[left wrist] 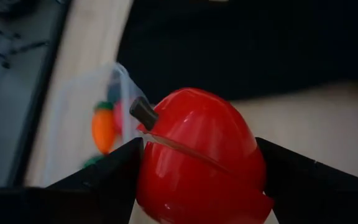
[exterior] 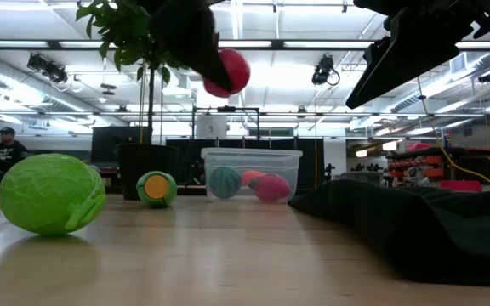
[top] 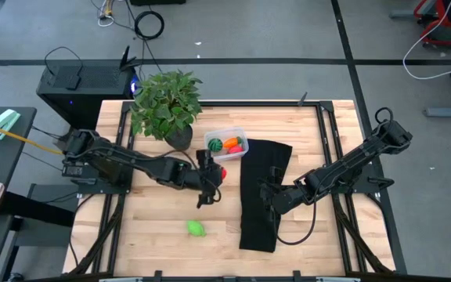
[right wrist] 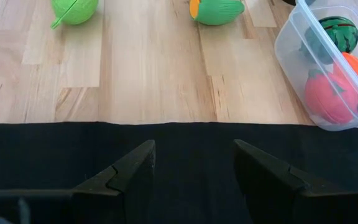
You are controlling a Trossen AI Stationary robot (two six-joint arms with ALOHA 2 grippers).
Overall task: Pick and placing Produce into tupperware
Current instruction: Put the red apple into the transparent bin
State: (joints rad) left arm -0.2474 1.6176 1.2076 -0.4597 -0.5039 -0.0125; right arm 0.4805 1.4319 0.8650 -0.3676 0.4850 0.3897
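Note:
My left gripper (left wrist: 197,149) is shut on a red toy fruit (top: 222,174) with a dark stem, high above the table (top: 155,235), just on the near side of the tupperware (top: 225,143). This clear tub holds a watermelon, a carrot and a red piece. A light green piece (top: 196,228) lies on the wood near the front. Another green piece with an orange face (right wrist: 216,9) lies on the wood closer to the tub. My right gripper (right wrist: 194,146) stands open over a black cloth (top: 265,192), nothing between its fingers. My left gripper pinches the red fruit by two opposite sides (left wrist: 151,168) between its two fingers (left wrist: 110,177), which slant down toward the table's right. The fruit (exterior: 226,72) is lifted clear, well above the table, with its stem (left wrist: 143,113) tilted toward the tub.
A leafy potted plant (top: 165,106) stands at the far left, next to the tub. The black cloth covers a strip of the table right of centre, from the far side to the near side. Bare wood (top: 155,235) lies at the near left around the light green piece.

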